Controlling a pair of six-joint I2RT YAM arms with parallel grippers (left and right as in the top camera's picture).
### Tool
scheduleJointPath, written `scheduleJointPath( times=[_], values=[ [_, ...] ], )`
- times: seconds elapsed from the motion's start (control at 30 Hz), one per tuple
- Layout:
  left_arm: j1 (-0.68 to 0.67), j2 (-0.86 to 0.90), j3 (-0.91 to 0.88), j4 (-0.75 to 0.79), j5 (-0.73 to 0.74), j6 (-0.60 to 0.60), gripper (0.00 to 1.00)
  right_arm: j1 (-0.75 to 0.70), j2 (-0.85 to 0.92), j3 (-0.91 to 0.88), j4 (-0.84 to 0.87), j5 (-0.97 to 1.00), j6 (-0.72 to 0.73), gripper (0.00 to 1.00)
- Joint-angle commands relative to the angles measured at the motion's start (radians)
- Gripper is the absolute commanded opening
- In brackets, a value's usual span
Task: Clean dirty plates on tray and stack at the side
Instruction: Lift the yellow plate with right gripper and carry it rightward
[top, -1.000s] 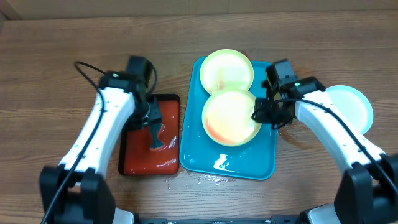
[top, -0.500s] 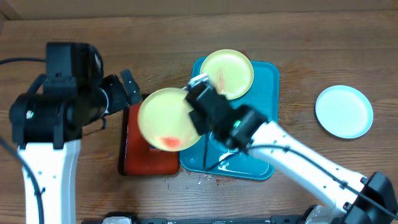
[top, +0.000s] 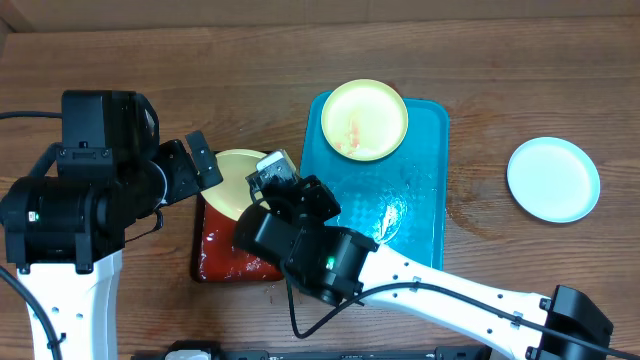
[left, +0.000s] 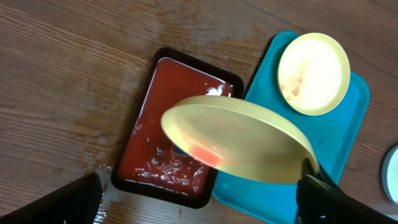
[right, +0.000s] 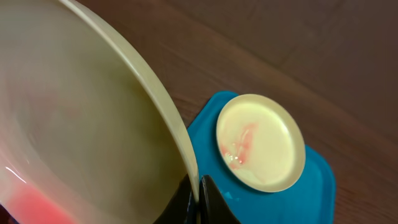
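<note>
While it tilts over the red tray, held plate: orange-smeared, rim pinched by the right fingers.
Left fingers: spread wide, empty.
Turquoise tray: carries one stained plate.

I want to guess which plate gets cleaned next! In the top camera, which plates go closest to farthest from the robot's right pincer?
1. Held yellow plate: pinched by the right pincer, above the red tray, left side.
2. Other yellow plate: on the turquoise tray, at its far end.
3. Light blue plate: alone on the table, far right.
</note>
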Motion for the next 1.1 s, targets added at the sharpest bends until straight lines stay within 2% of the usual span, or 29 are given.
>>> scheduleJointPath(
  times=[0.0,0.23,1.07],
  values=[
    [0.005,0.019,0.015,0.001,-0.022,0.015,1.00,0.011,-0.003,0.010,0.005,0.163,0.004,0.04],
    [0.005,0.042,0.015,0.002,-0.022,0.015,1.00,0.034,-0.003,0.010,0.003,0.283,-0.004,0.04],
    [0.005,0.082,0.015,0.002,0.012,0.007,1.00,0.040,-0.003,0.010,-0.016,0.312,-0.027,0.04]
  ],
)
